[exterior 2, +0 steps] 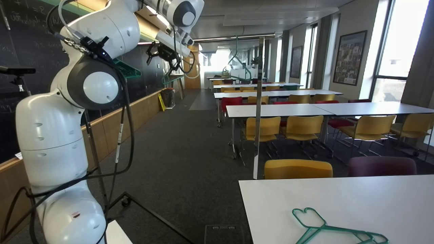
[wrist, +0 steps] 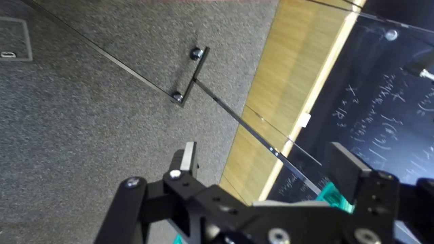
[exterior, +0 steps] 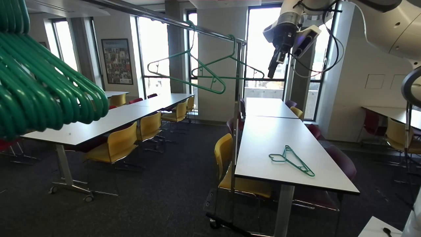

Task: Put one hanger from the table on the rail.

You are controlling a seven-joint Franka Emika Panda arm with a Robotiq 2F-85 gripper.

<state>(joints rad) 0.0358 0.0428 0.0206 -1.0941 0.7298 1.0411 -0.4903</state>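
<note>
On the white surface (exterior: 263,135) lies at least one green hanger (exterior: 300,162), exact count unclear. Beside it in an exterior view stand one upright (exterior 2: 259,101), one yellow chair (exterior 2: 298,169) and one purple chair (exterior 2: 382,166). Two separate hangers (exterior: 188,51) hang near the rail's (exterior: 213,32) end; a bunch of hangers (exterior: 39,98) crowds the foreground. Both fingers (wrist: 187,156) stand wide apart.

In both exterior views the white-topped table (exterior: 258,138) is seen at the lower right of the frame. A green hanger (exterior 2: 339,229) is carried flat on its top, its hooked end turned to the left; whether a second is overlapped with it cannot be told.
</note>
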